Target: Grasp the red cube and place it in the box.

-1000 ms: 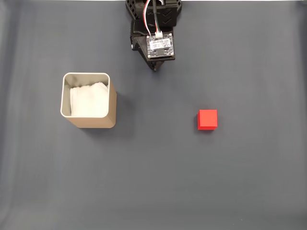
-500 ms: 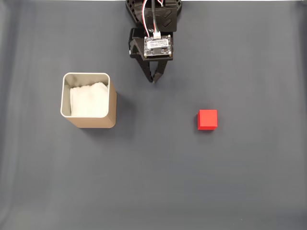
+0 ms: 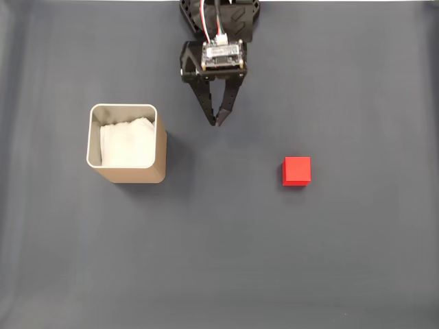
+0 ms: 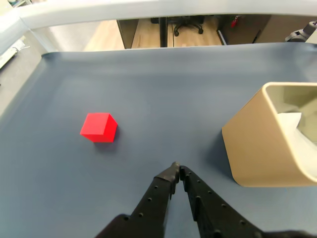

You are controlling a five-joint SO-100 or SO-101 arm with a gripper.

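Observation:
The red cube (image 3: 297, 171) rests on the dark grey mat, right of centre in the fixed view; in the wrist view the red cube (image 4: 99, 127) lies to the left and ahead. The tan box (image 3: 126, 143) with white lining stands at the left in the fixed view, and the box (image 4: 272, 135) fills the right of the wrist view. My black gripper (image 3: 217, 123) hangs from the top centre, fingertips meeting, shut and holding nothing. From the wrist, the gripper (image 4: 177, 169) tips touch over the bare mat between cube and box.
The dark grey mat (image 3: 219, 260) covers the whole table. In the wrist view its far edge (image 4: 163, 47) curls up, with a wooden floor and chair base beyond it.
The arm has reached forward from the top edge, its fingertips travelling further down the fixed view toward the mat's middle. Cube and box have not moved.

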